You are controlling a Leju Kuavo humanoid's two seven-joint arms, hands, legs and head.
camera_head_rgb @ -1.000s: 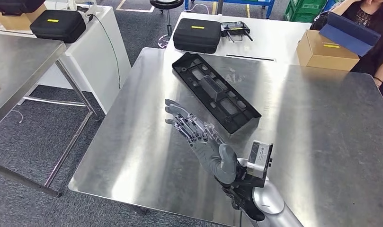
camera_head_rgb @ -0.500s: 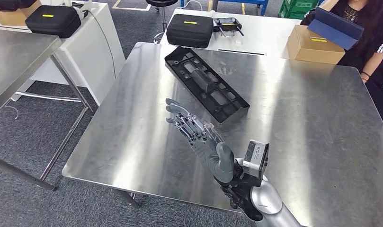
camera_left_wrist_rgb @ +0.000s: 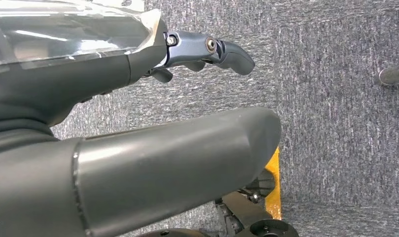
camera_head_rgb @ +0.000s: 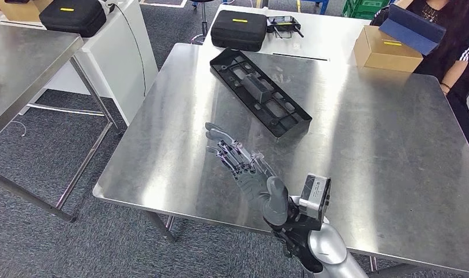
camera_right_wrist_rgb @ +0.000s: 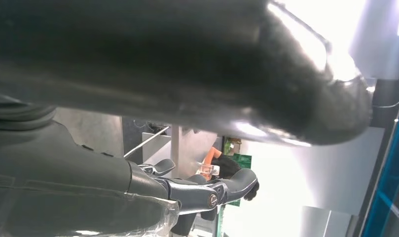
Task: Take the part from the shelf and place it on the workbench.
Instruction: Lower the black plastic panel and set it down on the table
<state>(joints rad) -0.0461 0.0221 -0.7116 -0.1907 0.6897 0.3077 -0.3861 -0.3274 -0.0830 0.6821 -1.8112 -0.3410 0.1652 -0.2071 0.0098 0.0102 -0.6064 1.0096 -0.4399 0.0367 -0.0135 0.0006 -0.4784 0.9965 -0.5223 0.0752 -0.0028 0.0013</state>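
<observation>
Looks like a workshop or a robot lab. Big shiny metal workbench point(camera_head_rgb: 359, 174) in the middle, with another metal table point(camera_head_rgb: 23, 75) next to it. Grey carpet floor point(camera_head_rgb: 40, 243) all around. Black zip cases point(camera_head_rgb: 239, 29) and a brown cardboard box point(camera_head_rgb: 387, 51) on a white table point(camera_head_rgb: 330, 40) behind. Green crates point(camera_head_rgb: 368, 7) at the back. A black plastic part point(camera_head_rgb: 260, 91) lying on the bench, like something from a factory

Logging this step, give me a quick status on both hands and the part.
Right robot hand open, empty, raised over the workbench. Left robot hand empty above the floor. Black part flat on the workbench. Nothing obstructing.
</observation>
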